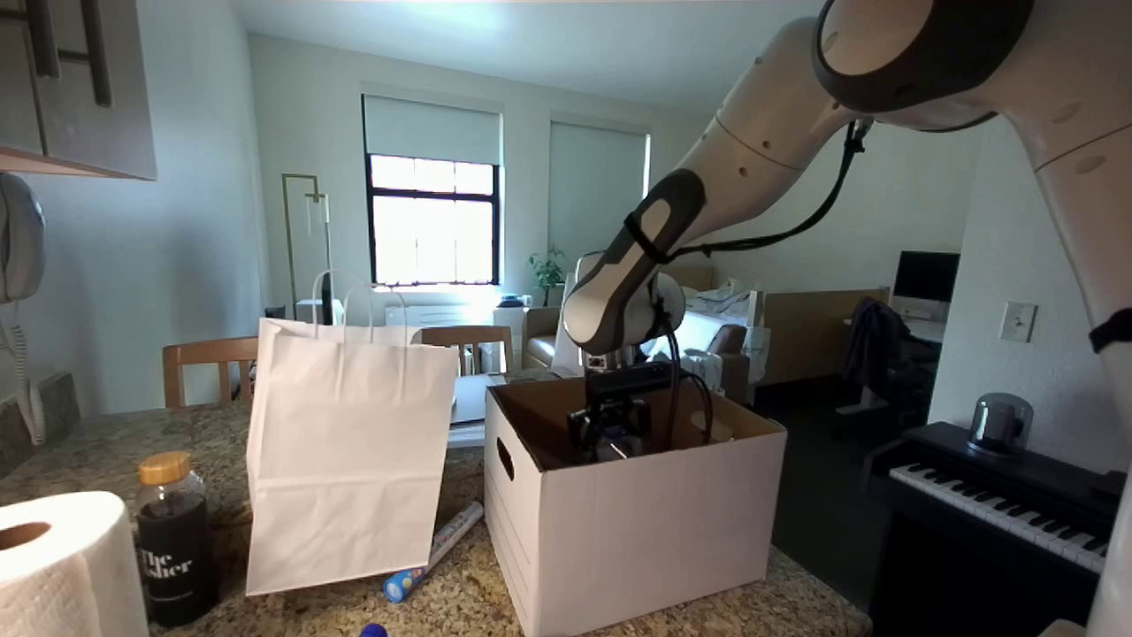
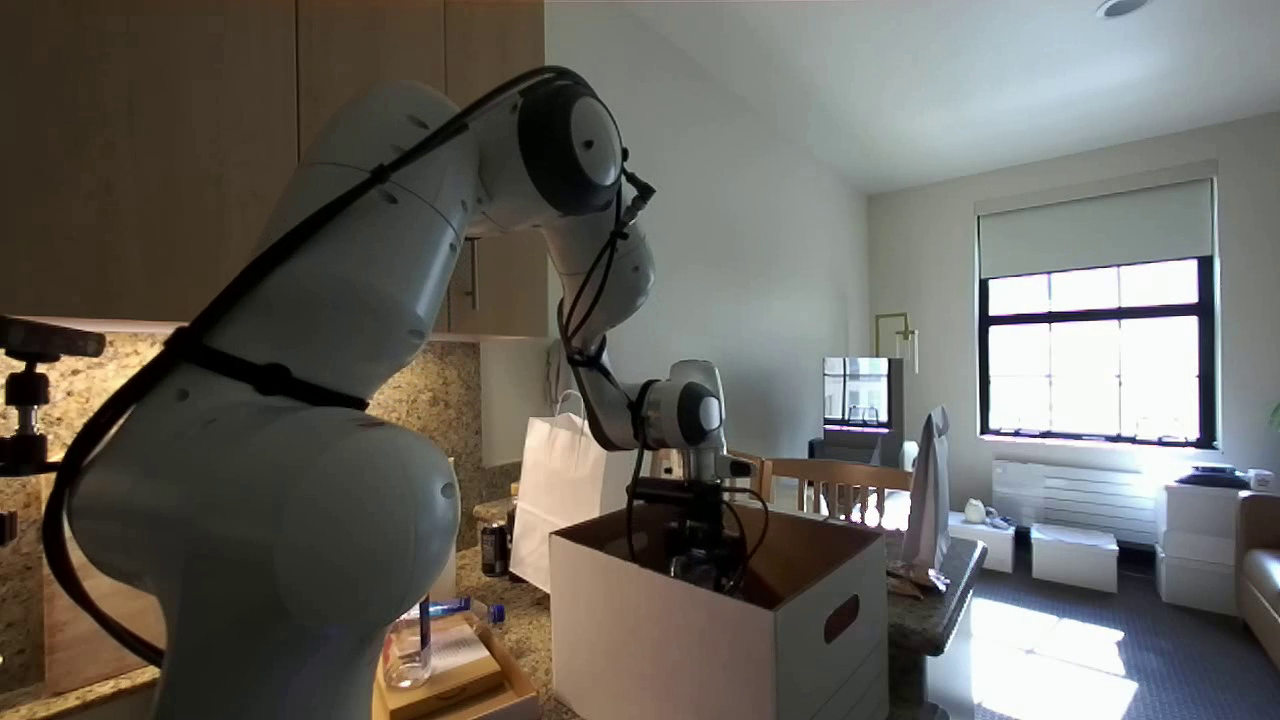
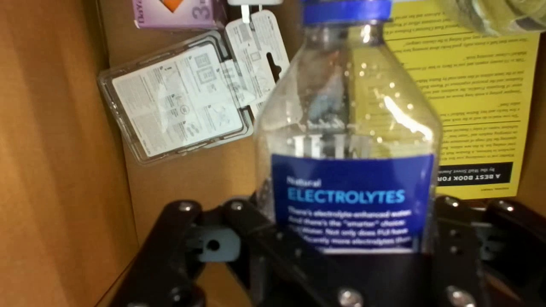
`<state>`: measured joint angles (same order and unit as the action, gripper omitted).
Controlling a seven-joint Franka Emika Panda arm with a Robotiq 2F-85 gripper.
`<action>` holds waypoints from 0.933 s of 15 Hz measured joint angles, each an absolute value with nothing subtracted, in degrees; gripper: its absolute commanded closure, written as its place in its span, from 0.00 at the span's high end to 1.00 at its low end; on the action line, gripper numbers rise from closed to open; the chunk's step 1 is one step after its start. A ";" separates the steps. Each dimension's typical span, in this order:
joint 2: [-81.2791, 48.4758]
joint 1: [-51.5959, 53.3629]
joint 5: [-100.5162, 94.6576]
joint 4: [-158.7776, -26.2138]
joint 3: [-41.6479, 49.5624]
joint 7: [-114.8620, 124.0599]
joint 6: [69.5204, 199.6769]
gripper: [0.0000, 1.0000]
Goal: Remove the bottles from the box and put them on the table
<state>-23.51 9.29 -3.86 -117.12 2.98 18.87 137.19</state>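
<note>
One clear bottle (image 3: 349,106), blue label: its cap was cut off by the wrist view's top edge, its lower end was hidden by the gripper (image 3: 347,213), and the last label lines were blurred. One purple carton (image 3: 179,15): was cut off by the top edge there. One yellow sheet (image 3: 482,111): was partly hidden by the clear bottle, its finer print too small to read. One box (image 2: 660,630): its floor was hidden in both exterior views. One further bottle (image 2: 408,660): was partly hidden behind the robot arm (image 2: 310,520). One cardboard tray (image 2: 512,690): was cut off by the bottom edge. One paper roll (image 1: 71,566): was cut off by the left and bottom edges.
</note>
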 measured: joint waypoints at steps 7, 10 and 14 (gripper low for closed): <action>-15.51 9.83 -3.96 -116.90 -0.17 20.82 129.78 0.44; -12.88 11.77 -3.30 -115.87 -3.05 25.10 125.62 0.45; -9.93 15.35 -2.53 -114.31 -6.89 32.97 122.67 0.43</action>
